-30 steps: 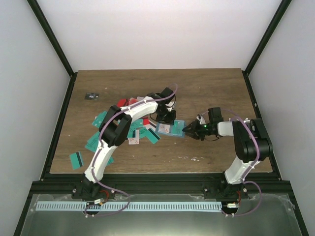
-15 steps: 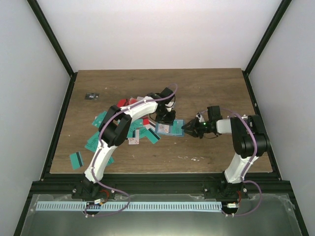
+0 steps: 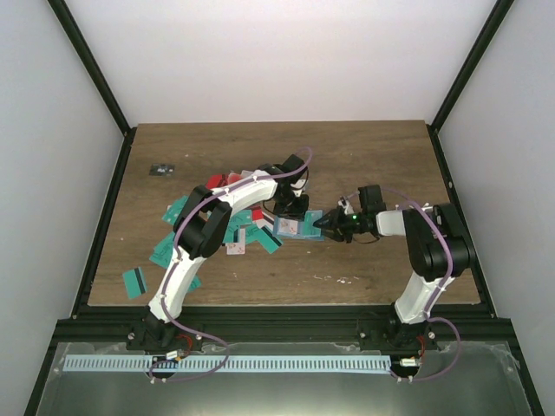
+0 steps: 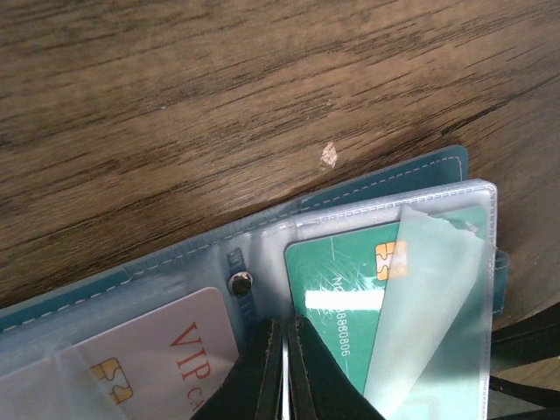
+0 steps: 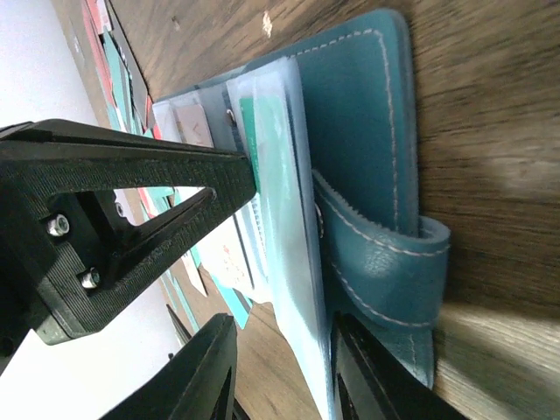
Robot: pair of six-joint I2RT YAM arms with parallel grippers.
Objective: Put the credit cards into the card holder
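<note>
The holder (image 3: 305,229) lies open and flat near the middle of the counter (image 3: 364,156), just right of the loose heap of cards (image 3: 232,227), and I am at it from both sides. My left jaws stand over its middle fold beside a small metal stud (image 4: 239,283). The two fingers (image 4: 258,372) are drawn almost together with only a thin pale sliver between them, and I cannot tell what that sliver is. In the clear pocket right of the fold sits a green card (image 4: 337,280) with a gold chip, and a loose clear flap (image 4: 437,289) lies slanted over its right part. In the pocket left of the fold sits a white card (image 4: 188,337) lettered VIP in red. My right jaws come in low from the right, parted. Their fingers (image 5: 206,372) straddle the edge of the clear pocket that holds the green card without pressing it, and they have hold of nothing. The holder's teal strap (image 5: 385,262) curls up just beside one of those fingers. One teal card (image 3: 134,282) lies by itself at the near left, well apart from the heap, and a small dark object (image 3: 160,170) sits at the far left.
</note>
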